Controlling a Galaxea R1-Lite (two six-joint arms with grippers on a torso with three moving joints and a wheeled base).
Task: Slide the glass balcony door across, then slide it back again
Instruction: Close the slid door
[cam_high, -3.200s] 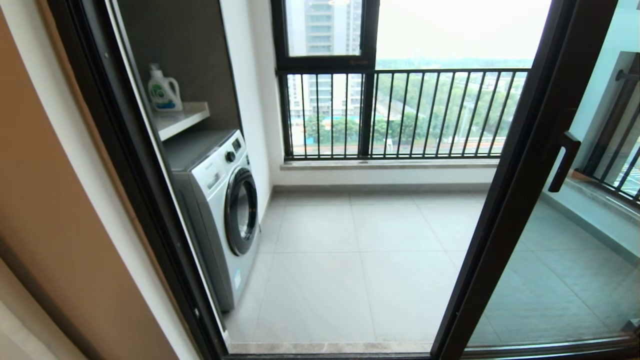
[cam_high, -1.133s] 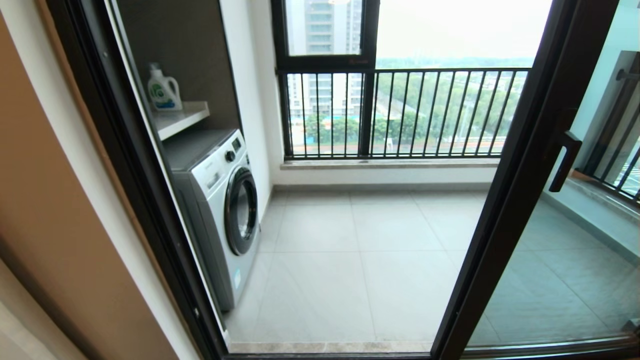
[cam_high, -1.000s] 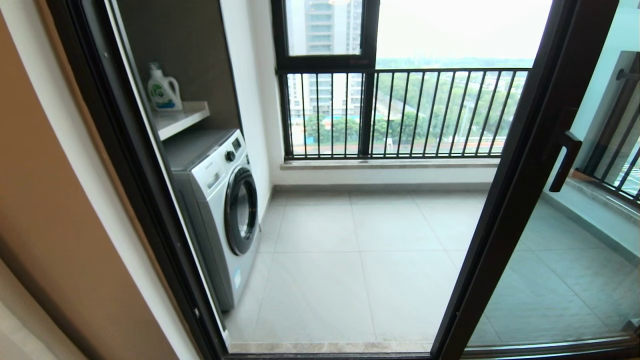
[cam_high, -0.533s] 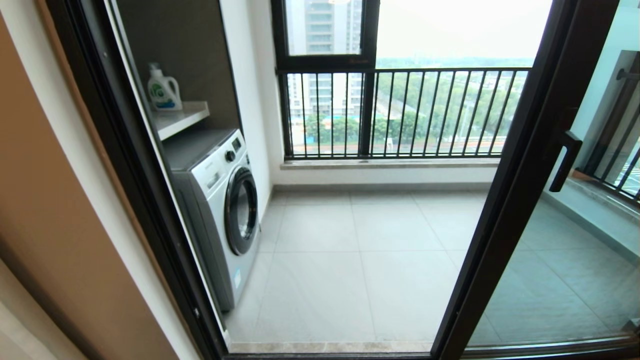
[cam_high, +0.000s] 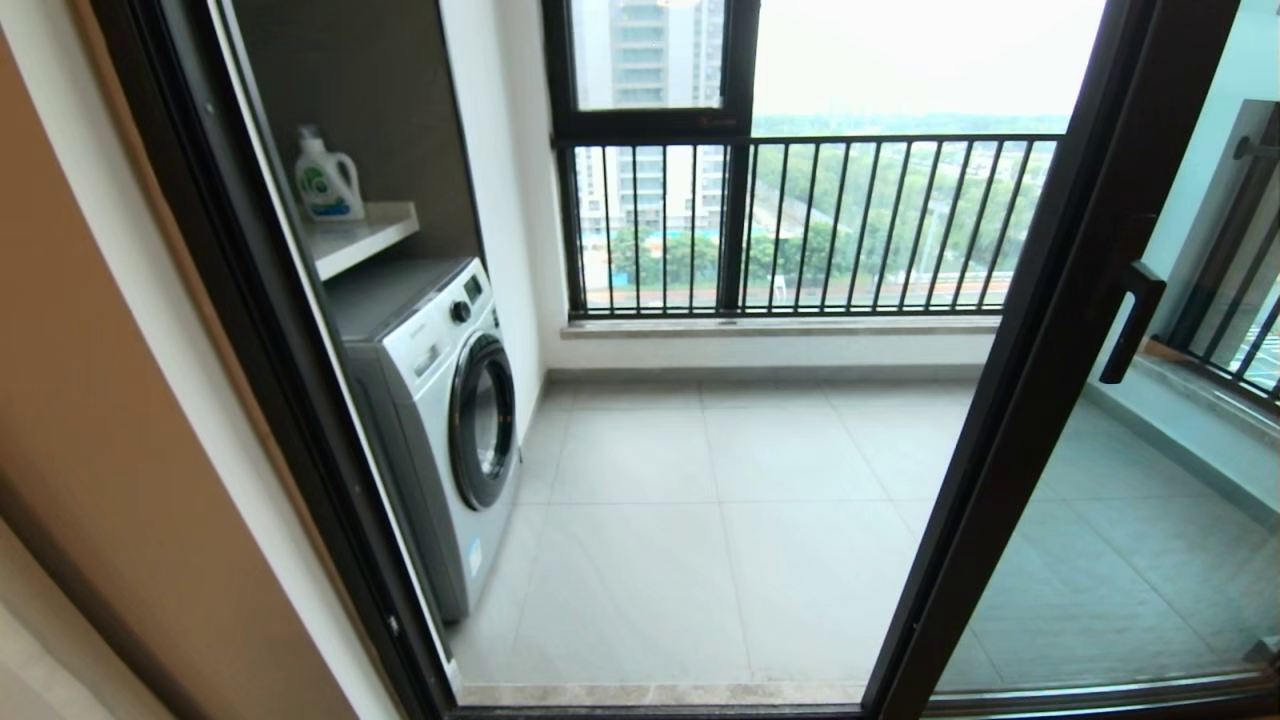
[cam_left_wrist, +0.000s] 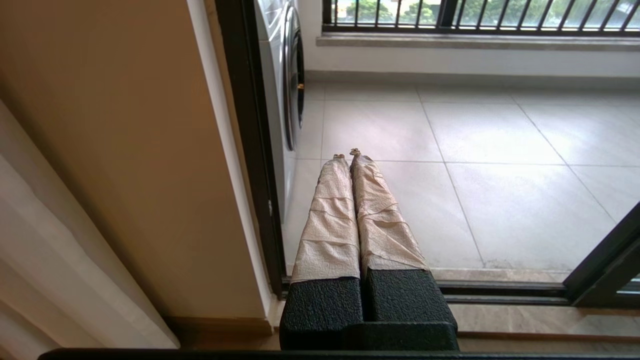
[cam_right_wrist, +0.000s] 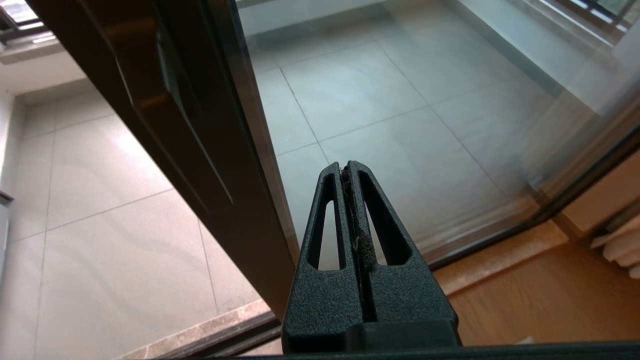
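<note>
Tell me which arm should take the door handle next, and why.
Probably right. The right gripper is shut and points at the glass balcony door, close beside its dark frame. The left gripper, also shut, points at the open gap near the washing machine, far from the handle.

open doorway (cam_high: 700, 520) | left: washing machine (cam_high: 440, 420) | right: glass balcony door (cam_high: 1040, 400) | far: railing (cam_high: 850, 225)

from my seat i log a white front-loading washing machine (cam_high: 440, 420) standing against the balcony's left wall, its round door facing the tiled floor (cam_high: 700, 520). above it a pale shelf (cam_high: 365, 235) carries a white detergent bottle (cam_high: 327, 180) with a green label. at the back, a dark-framed window (cam_high: 650, 120) with black vertical railing bars (cam_high: 850, 225) looks onto trees and tall buildings. indoors, a tan wall (cam_left_wrist: 115, 150) sits left of the opening.
</note>
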